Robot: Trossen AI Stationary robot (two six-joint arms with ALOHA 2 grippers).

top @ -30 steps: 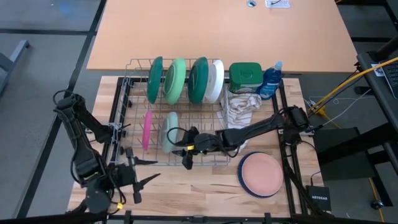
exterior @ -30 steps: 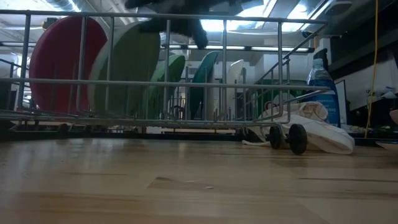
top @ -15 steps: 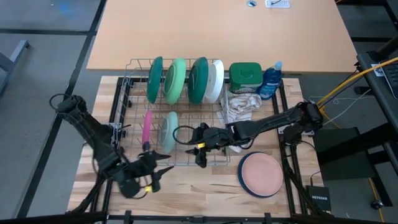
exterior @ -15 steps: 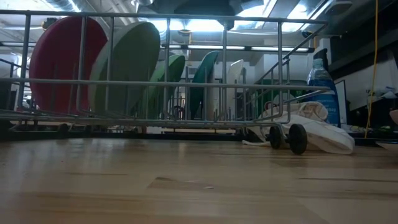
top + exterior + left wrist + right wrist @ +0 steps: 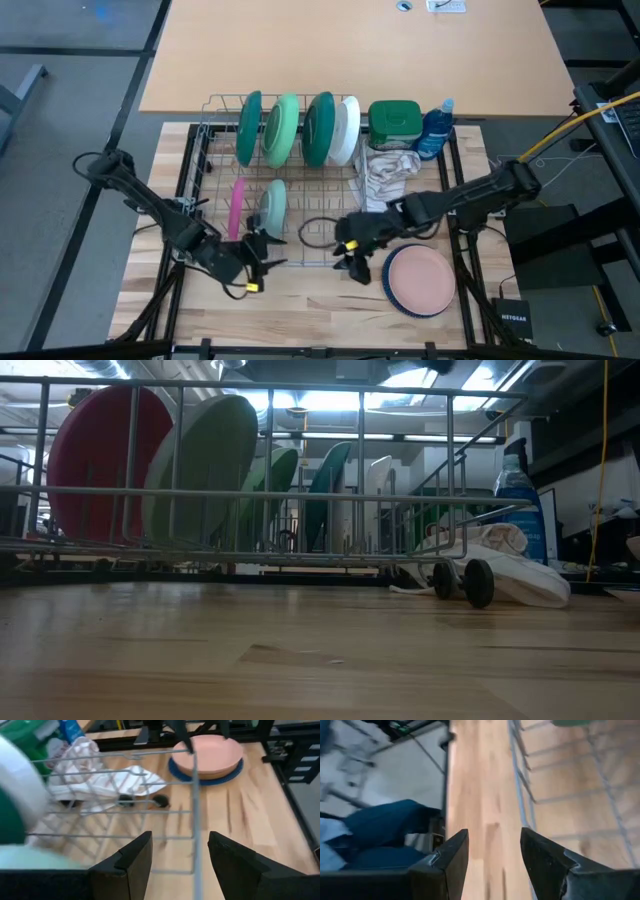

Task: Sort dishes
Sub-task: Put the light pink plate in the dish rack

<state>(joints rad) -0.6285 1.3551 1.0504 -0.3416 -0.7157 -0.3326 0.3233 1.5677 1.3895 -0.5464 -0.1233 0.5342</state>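
A wire rack holds dishes on edge. Its far row has a dark green plate, a light green plate, another dark green plate and a white plate. Its near row has a pink plate and a pale teal plate. A larger pink plate lies on a navy plate at the near right. My left gripper hangs open at the rack's near edge, below the pale teal plate. My right gripper hangs open over the rack's near right corner.
A beige-and-white cloth, a green square-lidded tub and a blue bottle sit right of the rack. Bare wood lies along the table's near edge. In the left wrist view a rack wire stands between the fingers.
My left gripper has swung from the table's near left corner toward the right, to the rack's near edge, sinking well down. My right gripper has drawn out of the rack, away from the pale teal plate, rising and going right to the rack's near right corner. Both stayed open.
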